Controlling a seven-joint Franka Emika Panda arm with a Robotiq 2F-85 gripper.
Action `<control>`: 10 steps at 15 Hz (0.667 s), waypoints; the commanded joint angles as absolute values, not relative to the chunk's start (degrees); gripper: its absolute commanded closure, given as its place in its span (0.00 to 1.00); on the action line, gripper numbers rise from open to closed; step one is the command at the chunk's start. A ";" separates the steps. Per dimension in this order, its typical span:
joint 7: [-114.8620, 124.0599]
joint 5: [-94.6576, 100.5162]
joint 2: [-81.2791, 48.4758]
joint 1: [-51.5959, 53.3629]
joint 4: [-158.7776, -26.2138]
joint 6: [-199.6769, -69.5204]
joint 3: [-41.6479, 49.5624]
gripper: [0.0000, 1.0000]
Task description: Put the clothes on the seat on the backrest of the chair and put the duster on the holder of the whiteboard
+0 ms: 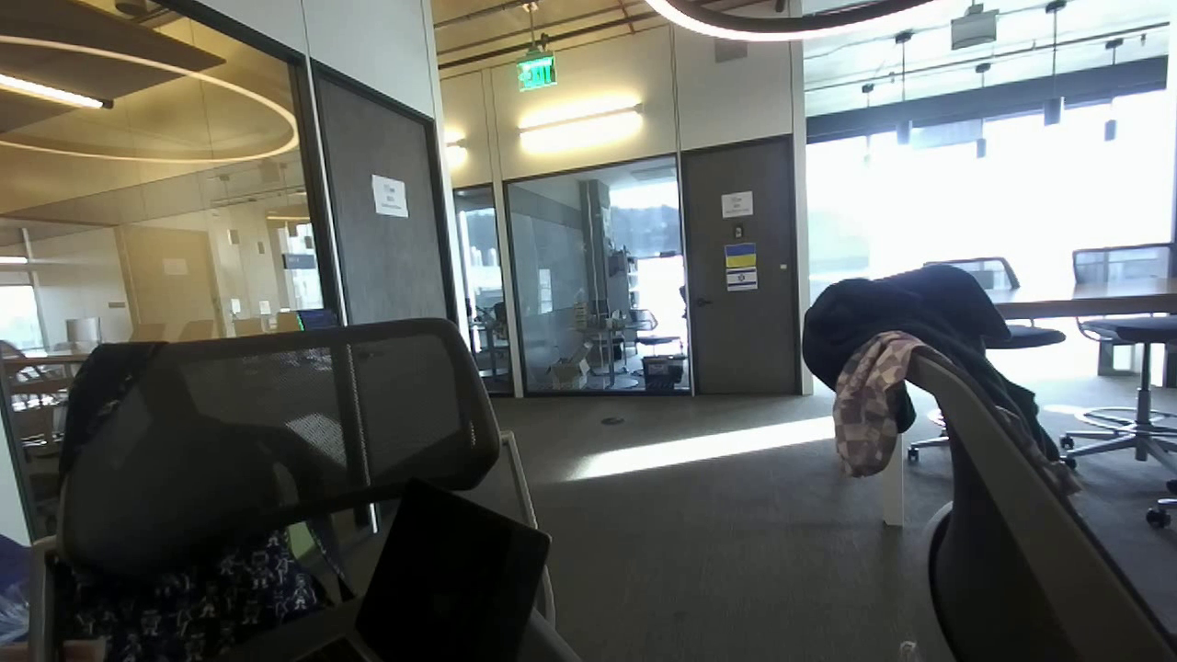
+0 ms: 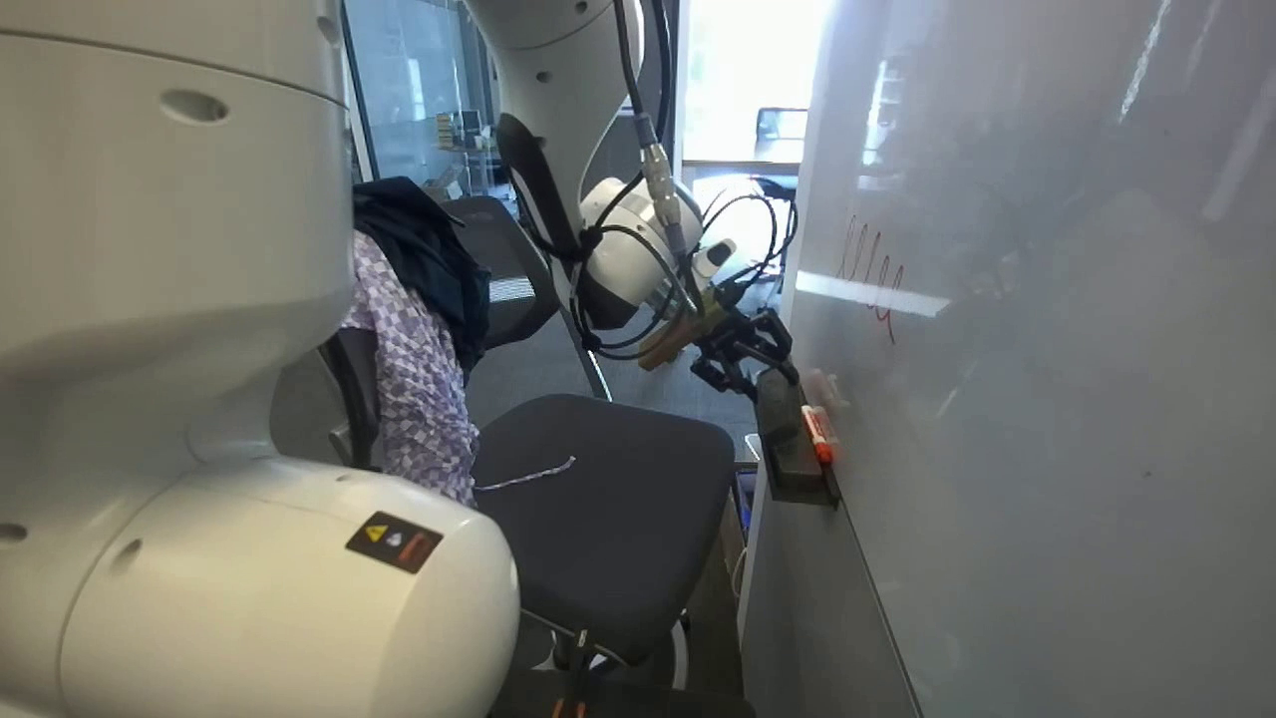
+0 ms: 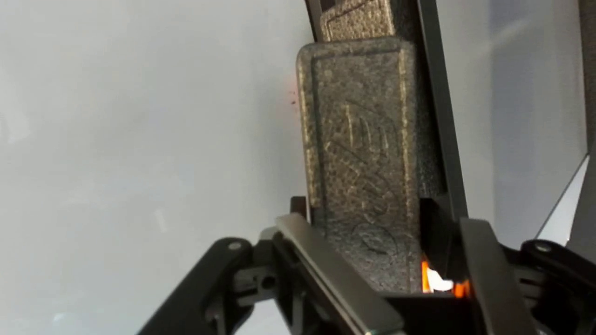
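The duster (image 3: 363, 149) is lying along the holder (image 2: 797, 481) of the whiteboard (image 2: 1027, 419), though I'm not making out whether its whole underside is seated. The gripper (image 3: 365, 211) seems to be opening around it near one end, its pads (image 3: 434, 228) flanking the long edges. It's probably going to be light, its felt yielding, so a modest squeeze across the narrow width should be serving. A red marker (image 2: 817, 434) is resting just beside it on the board's side, perhaps crowding it, and the board is leaving the nearer jaw little room. Farther out, a checked cloth (image 2: 419, 389) and a dark garment (image 2: 429, 259) are hanging over the chair backrest (image 1: 1016, 506), while a pale cord (image 2: 526, 475) is trailing across the seat (image 2: 608, 529).
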State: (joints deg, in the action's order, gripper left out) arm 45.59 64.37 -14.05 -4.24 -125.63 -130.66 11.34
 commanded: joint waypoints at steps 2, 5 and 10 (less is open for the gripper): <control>51.75 69.40 -15.37 -5.16 -124.99 -132.89 11.07 0.01; 53.76 70.88 -15.47 -5.66 -125.20 -133.66 10.77 0.00; 44.34 58.48 -8.66 -7.56 -130.46 -137.65 8.59 0.00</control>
